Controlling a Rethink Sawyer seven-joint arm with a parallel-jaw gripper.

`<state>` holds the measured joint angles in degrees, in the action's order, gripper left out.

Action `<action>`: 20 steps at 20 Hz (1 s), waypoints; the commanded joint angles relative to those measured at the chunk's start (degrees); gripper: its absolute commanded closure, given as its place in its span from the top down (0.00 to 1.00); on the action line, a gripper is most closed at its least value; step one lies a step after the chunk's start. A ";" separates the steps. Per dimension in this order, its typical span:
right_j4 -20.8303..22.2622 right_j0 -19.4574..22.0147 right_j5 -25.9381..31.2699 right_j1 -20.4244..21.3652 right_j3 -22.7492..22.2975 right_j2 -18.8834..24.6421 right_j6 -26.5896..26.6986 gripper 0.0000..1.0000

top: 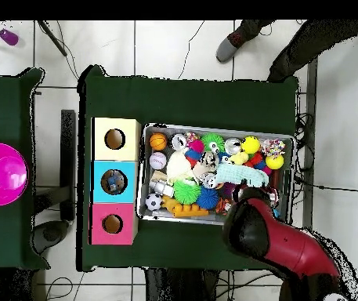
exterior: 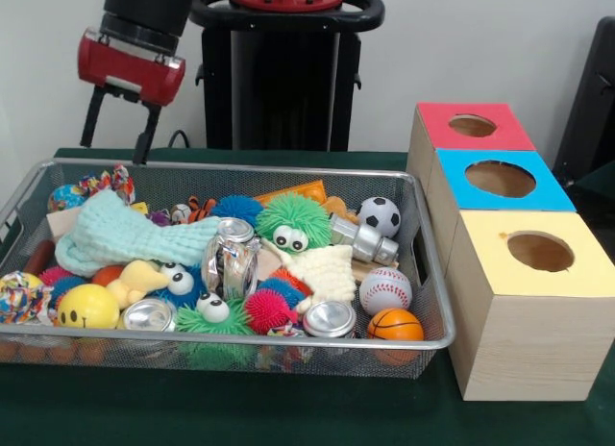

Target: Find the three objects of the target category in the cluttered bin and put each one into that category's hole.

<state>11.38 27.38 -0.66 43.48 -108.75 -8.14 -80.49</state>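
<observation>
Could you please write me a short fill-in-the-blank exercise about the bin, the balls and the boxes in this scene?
1. The box farthest from the camera in the front view has a ____ top.
2. In the bin, the basketball is coloured ____.
3. The middle box has a ____ top.
4. The smiley ball is ____.

Missing words: red; orange; blue; yellow
</observation>
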 commanded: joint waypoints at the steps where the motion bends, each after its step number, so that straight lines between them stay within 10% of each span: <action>1: -4.86 1.76 -4.10 -5.67 -0.43 7.67 -16.21 1.00; 13: -10.02 5.93 -5.86 -6.81 -3.89 12.93 -19.72 1.00; 20: -5.92 9.12 -12.36 -8.13 -4.79 16.95 -20.58 1.00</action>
<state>4.99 34.03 -5.63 37.96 -109.14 -0.01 -84.08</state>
